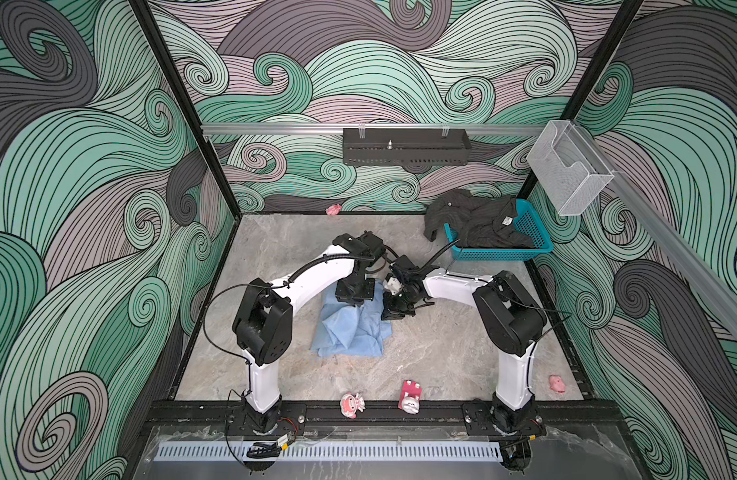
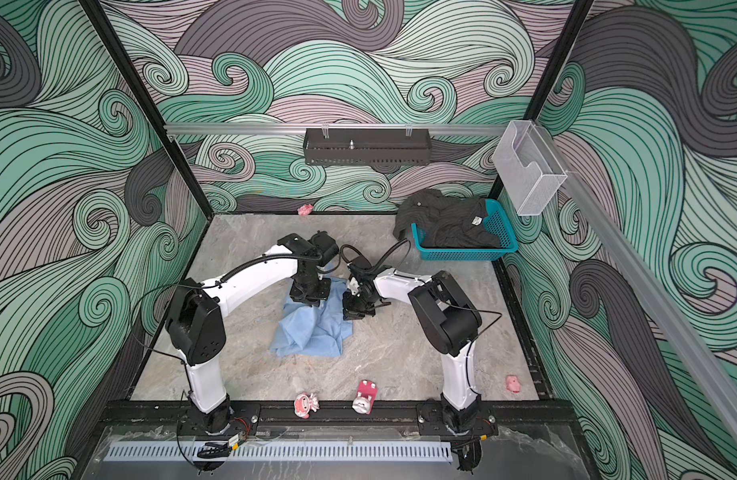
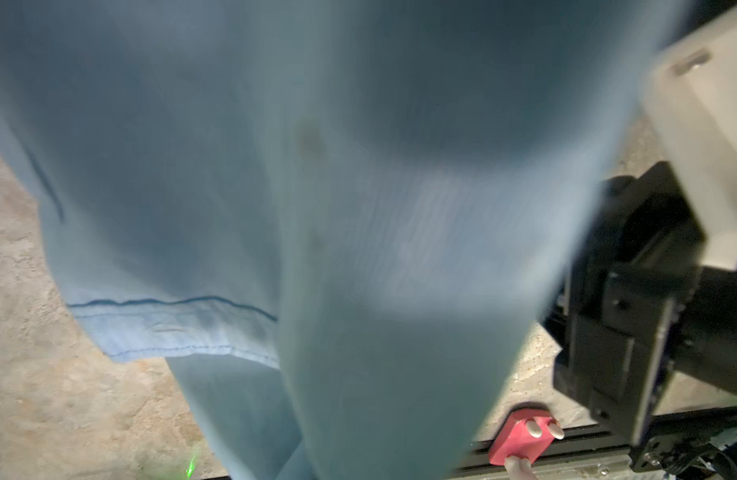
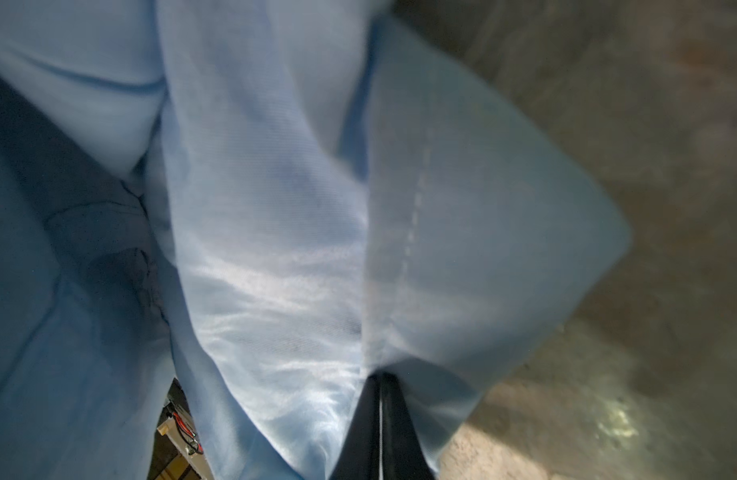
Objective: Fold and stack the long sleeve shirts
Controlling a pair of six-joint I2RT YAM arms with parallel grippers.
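Top views: we see the light blue shirt [image 1: 350,332] lying crumpled on the table [image 1: 441,357], between the two arms, with its far edge drawn up toward both wrists. The left gripper [image 1: 352,303] points down into that raised edge. The right gripper [image 1: 394,313] sits just beside it, at the shirt's right edge. The dark shirt [image 1: 479,224] lies heaped in the teal basket [image 1: 541,245] at the far right corner, one part spilling over the basket's left rim. It is well apart from both grippers.

Left wrist view: blue cloth hangs directly before the lens and hides the jaws. We take the left gripper as closed on the light blue shirt. A stitched hem crosses the cloth. Beside the cloth we see the other arm's black wrist [image 3: 633,311] and a red toy [image 3: 520,440] at the table's edge.

Right wrist view: the black fingers [image 4: 367,419] stand pressed together, pinching a fold of the light blue shirt. The cloth fans out from the pinch, one stitched corner held clear of the table.
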